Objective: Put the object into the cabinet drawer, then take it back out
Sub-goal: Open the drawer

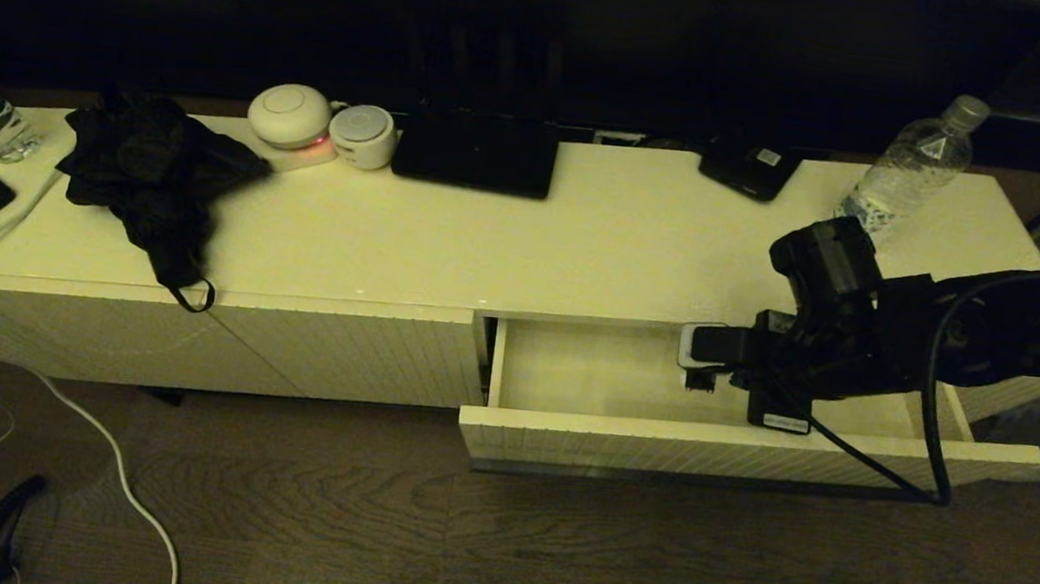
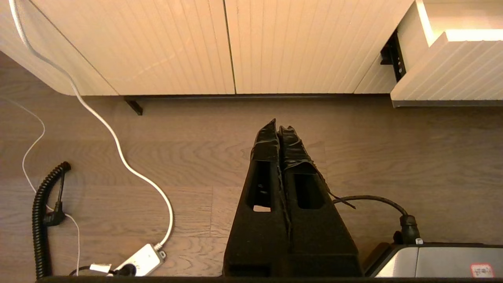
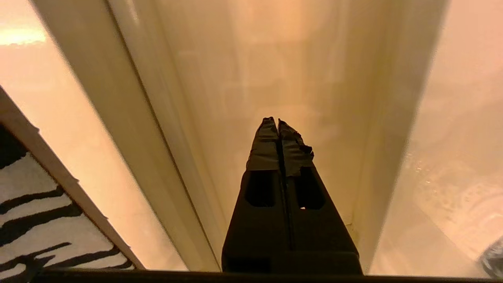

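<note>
The clear plastic water bottle (image 1: 914, 165) with a grey cap stands upright on the right end of the cream cabinet (image 1: 582, 241) top, near its back edge. Below, the ribbed-front cabinet drawer (image 1: 598, 376) is pulled open, its pale interior bare.

The right arm reaches in from the right, its right gripper (image 3: 278, 122) hanging over the open cabinet drawer (image 1: 607, 377), fingers pressed together on nothing. The left gripper (image 2: 278, 127) sits low above the floor, fingers closed and empty.
</note>
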Motion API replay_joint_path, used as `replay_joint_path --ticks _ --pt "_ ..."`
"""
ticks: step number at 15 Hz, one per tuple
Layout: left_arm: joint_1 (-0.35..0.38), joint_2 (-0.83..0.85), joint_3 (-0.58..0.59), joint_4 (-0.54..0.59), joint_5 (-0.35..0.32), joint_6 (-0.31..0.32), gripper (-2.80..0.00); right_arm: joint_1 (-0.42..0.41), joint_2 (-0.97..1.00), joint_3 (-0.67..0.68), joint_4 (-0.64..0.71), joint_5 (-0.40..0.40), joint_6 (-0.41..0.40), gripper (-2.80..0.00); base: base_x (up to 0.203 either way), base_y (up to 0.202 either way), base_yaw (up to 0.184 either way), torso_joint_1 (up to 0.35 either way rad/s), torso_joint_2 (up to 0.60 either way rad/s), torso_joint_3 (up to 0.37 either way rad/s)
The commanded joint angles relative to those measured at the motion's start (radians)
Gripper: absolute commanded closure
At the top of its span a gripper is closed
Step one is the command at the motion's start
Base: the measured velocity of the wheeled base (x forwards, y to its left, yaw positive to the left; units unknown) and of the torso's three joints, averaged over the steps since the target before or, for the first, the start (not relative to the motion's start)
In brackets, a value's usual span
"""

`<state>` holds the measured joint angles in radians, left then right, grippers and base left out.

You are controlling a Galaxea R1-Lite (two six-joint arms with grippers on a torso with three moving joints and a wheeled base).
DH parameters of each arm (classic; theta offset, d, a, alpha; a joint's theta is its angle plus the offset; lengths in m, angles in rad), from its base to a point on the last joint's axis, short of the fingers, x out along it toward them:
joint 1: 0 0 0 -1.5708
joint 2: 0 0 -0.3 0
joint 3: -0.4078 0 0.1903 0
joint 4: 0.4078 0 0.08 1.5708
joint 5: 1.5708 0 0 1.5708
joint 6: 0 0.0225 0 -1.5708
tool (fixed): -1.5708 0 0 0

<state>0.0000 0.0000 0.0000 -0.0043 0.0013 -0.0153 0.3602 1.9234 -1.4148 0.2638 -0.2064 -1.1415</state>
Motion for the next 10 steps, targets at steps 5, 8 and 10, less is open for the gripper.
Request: replay_joint_path --ticks 5,8,10 --pt "0.000 -0.002 0.000 0.000 0.000 0.000 0.00 -0.004 -0.011 0.030 0.052 -0.004 -0.009 0.00 0.000 0.000 0.000 0.000 0.00 0.000" --pt "0.000 -0.002 0.001 0.000 0.000 0.000 0.00 -0.004 -0.033 0.029 0.156 -0.002 -0.015 0.00 0.000 0.000 0.000 0.000 0.00 0.000" --pt "0.000 -0.002 0.000 0.000 0.000 0.000 0.00 -0.003 -0.037 0.035 0.191 0.001 -0.014 0.00 0.000 0.000 0.000 0.000 0.00 0.000"
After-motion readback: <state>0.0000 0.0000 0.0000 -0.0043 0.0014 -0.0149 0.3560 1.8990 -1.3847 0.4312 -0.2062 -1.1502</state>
